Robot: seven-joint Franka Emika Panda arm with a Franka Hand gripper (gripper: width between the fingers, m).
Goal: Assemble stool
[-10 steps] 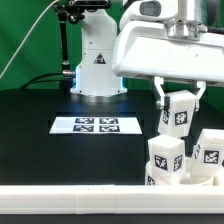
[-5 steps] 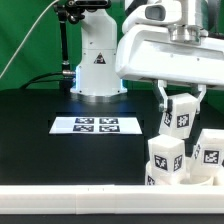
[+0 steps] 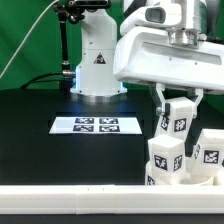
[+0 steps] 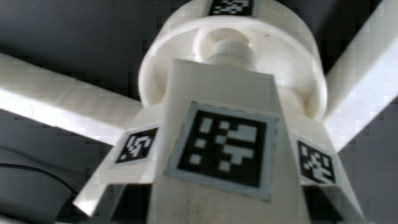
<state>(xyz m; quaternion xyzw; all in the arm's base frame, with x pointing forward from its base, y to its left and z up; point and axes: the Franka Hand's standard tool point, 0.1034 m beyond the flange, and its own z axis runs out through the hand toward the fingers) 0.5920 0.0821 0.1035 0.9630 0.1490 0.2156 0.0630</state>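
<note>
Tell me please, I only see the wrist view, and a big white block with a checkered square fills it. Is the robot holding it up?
Observer: Yes. The gripper is shut on that leg, up above the black table.
Operator: Are there more legs?
Observer: Two stand just below it: a left leg and a right leg.
Operator: Anything else down there?
Observer: The marker board lies flat, to the exterior view's left of the legs.
</note>
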